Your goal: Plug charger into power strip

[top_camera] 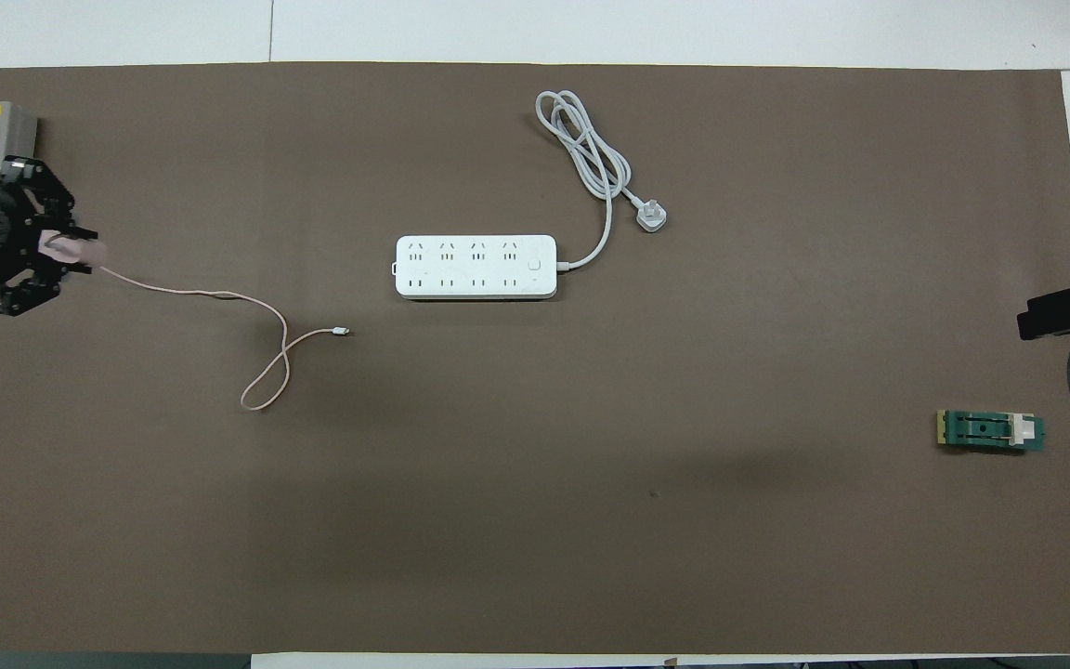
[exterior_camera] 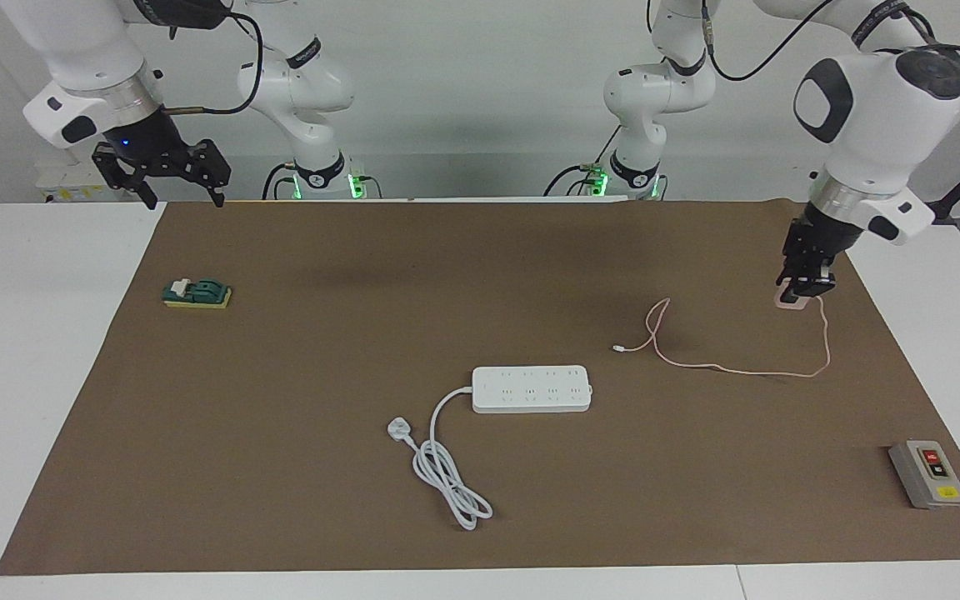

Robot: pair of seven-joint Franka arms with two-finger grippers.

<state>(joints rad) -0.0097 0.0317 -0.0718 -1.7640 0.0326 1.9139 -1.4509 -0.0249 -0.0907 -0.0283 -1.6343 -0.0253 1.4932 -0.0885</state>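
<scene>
The pale pink charger [exterior_camera: 792,302] is held above the brown mat at the left arm's end of the table; it also shows in the overhead view [top_camera: 82,252]. My left gripper [exterior_camera: 805,291] holds it in the air, its fingers closed against the cube's sides. The thin pink cable [exterior_camera: 730,367] trails over the mat to its tiny connector [exterior_camera: 618,348], which lies nearer to the robots than the power strip. The white power strip [exterior_camera: 532,388] lies flat mid-table, sockets up, also seen from overhead [top_camera: 476,267]. My right gripper [exterior_camera: 170,179] waits open and empty, raised over the mat's edge at the right arm's end.
The strip's coiled white cord [exterior_camera: 449,471] and three-pin plug [exterior_camera: 397,430] lie farther from the robots than the strip. A grey box with a red button and a yellow label [exterior_camera: 928,474] stands near the left gripper. A green block [exterior_camera: 197,293] lies at the right arm's end.
</scene>
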